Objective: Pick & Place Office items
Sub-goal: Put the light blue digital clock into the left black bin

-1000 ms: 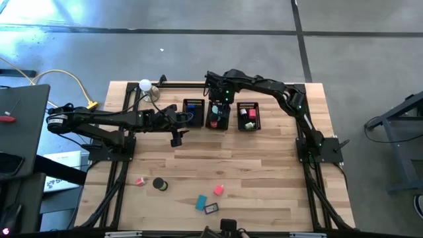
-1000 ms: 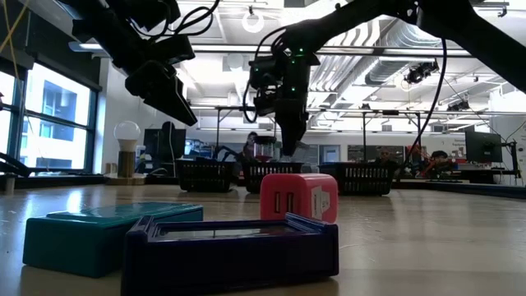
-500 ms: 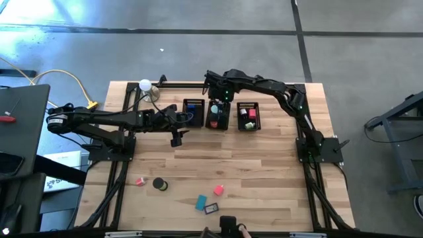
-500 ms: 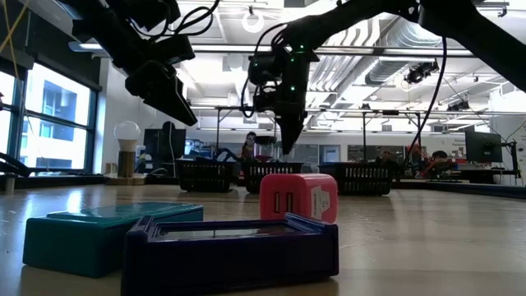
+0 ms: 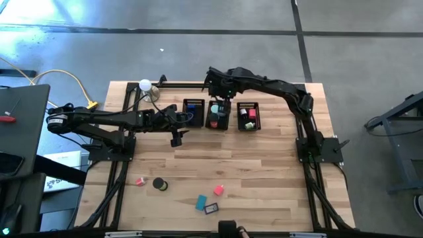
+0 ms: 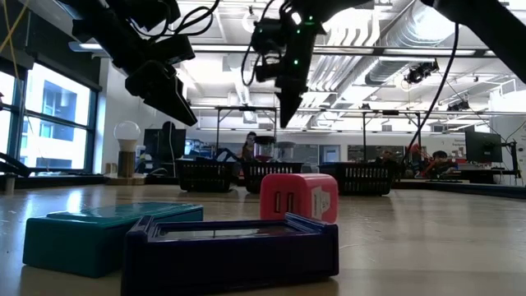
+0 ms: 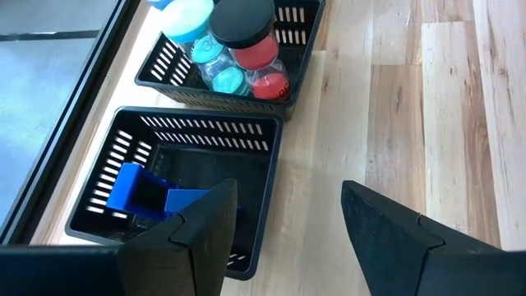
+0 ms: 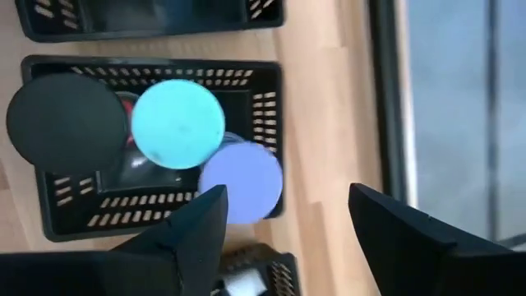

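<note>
Right gripper (image 5: 213,84): open, empty, raised above middle bin (image 5: 218,123); drop seems done. Left gripper (image 5: 176,141): open, empty, just beside left bin (image 5: 193,114). Remaining items, pink block (image 5: 219,190), black roll (image 5: 159,184), teal block, pink cube and dark blue tray, well apart from both; next needs reach down table

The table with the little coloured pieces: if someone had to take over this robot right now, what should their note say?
Left gripper: open, empty, beside the left bin.
Right gripper: open, empty, above the middle bin.
Done: round-lidded pieces sit in the middle bin, a blue piece in the left bin, pink and green pieces in the right bin.
Left on the near table: pink block, black roll, teal block, pink cube, dark blue tray.
</note>
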{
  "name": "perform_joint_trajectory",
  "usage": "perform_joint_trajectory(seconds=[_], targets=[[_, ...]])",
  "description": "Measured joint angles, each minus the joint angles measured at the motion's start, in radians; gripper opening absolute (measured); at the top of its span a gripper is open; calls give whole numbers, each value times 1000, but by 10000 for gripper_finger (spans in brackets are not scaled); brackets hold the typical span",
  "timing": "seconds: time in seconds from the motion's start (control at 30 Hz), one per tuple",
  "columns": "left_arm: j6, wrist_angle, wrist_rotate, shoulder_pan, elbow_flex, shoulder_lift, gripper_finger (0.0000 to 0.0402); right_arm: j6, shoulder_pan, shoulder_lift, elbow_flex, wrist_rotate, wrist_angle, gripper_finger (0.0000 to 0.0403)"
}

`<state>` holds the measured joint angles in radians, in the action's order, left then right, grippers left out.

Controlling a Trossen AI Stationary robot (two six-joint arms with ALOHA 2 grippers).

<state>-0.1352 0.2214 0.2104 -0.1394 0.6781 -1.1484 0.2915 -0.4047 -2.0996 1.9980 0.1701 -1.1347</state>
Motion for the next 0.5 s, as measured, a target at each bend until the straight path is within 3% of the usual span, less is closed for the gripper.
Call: perform_joint_trajectory(seconds=[0.27,0.5], targets=[[-18,-35,0,0,0,0,211,2,26,73,0,39,-3,243],[68,-40,0,0,0,0,211,5,48,134,0,37,-5,243]])
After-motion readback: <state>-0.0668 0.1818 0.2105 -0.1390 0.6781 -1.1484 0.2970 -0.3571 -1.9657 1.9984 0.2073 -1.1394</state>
